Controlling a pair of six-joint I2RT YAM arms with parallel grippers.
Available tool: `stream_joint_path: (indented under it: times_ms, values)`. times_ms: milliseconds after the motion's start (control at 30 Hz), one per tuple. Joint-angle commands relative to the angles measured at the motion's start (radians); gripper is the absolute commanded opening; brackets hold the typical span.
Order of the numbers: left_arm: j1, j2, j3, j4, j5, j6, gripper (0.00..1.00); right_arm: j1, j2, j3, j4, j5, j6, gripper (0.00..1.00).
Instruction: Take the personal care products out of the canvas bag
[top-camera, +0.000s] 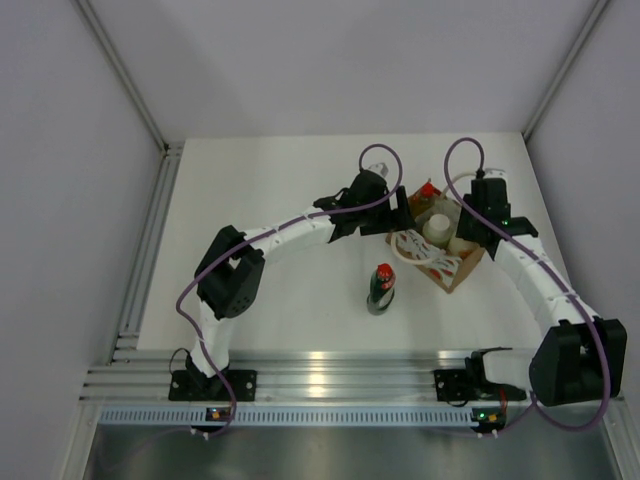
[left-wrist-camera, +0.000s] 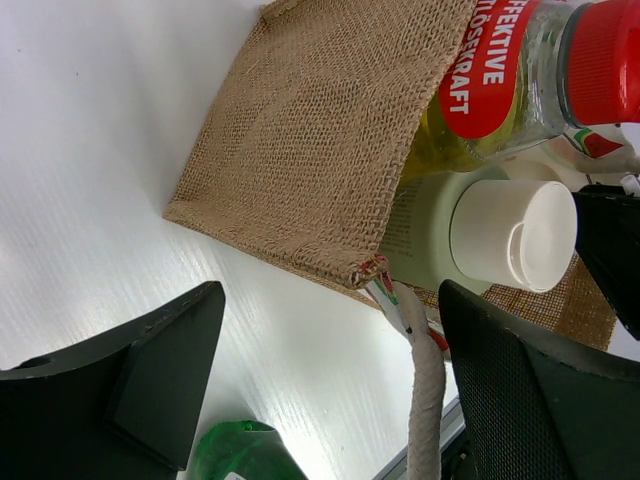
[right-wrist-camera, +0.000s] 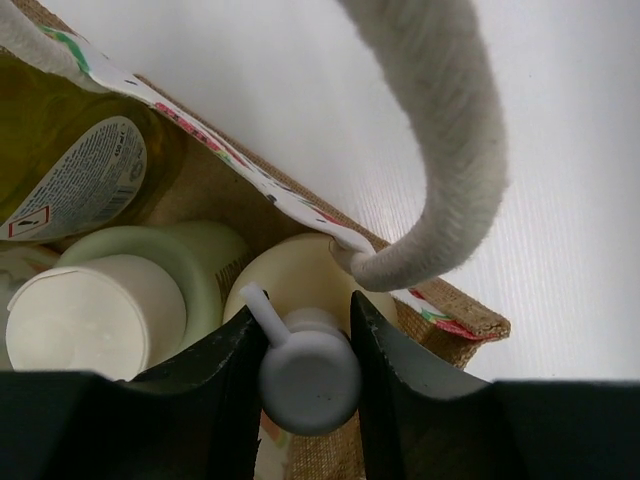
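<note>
The canvas bag (top-camera: 447, 262) stands at the right middle of the table, tan burlap with pale rope handles. A dark green bottle with a red cap (top-camera: 381, 288) stands on the table just left of it. My left gripper (top-camera: 400, 214) is open and empty at the bag's left wall (left-wrist-camera: 320, 150), with a rope handle (left-wrist-camera: 425, 390) near its right finger. The yellow bottle (left-wrist-camera: 500, 80) and the pale cylinder (left-wrist-camera: 500, 235) are inside the bag. My right gripper (right-wrist-camera: 305, 312) reaches into the bag and is shut on the white pump cap (right-wrist-camera: 310, 375) of the cream bottle (right-wrist-camera: 300, 272).
A rope handle (right-wrist-camera: 440, 150) arches over my right gripper. The green bottle's base (left-wrist-camera: 240, 455) shows low between my left fingers. An aluminium rail (top-camera: 330, 380) runs along the near edge, and white walls enclose the table on three sides.
</note>
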Motion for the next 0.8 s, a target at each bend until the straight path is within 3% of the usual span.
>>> stream_joint_path:
  times_ms: [0,100,167,433,767]
  values:
    - [-0.002,-0.027,0.012,0.031,0.012,0.013,0.92,-0.017,-0.008,-0.043,0.021,0.004,0.005,0.2]
    - [-0.002,-0.027,0.012,0.031,0.012,0.013,0.92,-0.018,-0.026,-0.056,0.043,0.004,0.005,0.05]
    - [-0.002,-0.027,0.01,0.031,0.012,0.013,0.92,-0.015,-0.057,-0.06,0.074,-0.014,-0.001,0.0]
    - [-0.003,-0.027,0.015,0.031,0.007,0.008,0.92,-0.014,-0.186,-0.068,0.176,-0.049,-0.027,0.0]
    - [-0.002,-0.029,0.015,0.029,0.0,0.011,0.92,-0.012,-0.172,-0.036,0.173,-0.046,-0.055,0.0]
